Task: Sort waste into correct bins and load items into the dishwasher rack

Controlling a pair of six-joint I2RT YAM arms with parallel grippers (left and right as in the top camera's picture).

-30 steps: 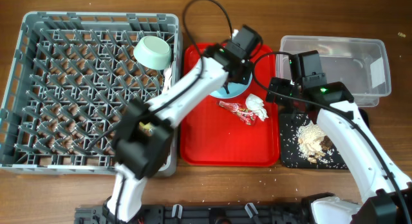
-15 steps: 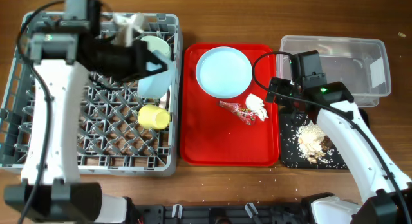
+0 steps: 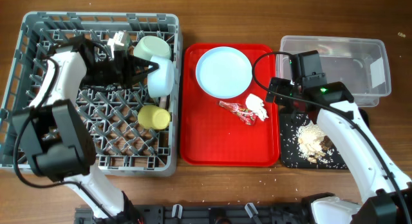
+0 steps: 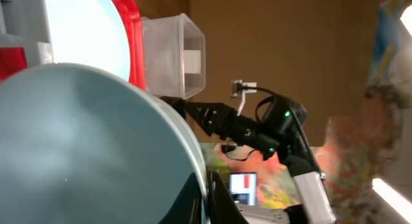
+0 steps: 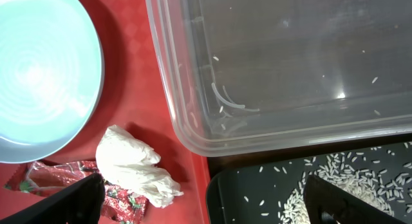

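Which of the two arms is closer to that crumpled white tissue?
Right. The right gripper hangs open just beside the tissue; the left gripper is far off over the grey rack, pinching a bowl.

Robot lab — cabled arm [image 3: 347, 130] over wooden table [image 3: 225, 182].

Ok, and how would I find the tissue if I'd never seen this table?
Look at the flat red tray in the middle. Just below the round pale blue plate, near the tray's right edge, lies the tissue wad. It is the only white, crumpled thing there, beside a crinkled red wrapper.
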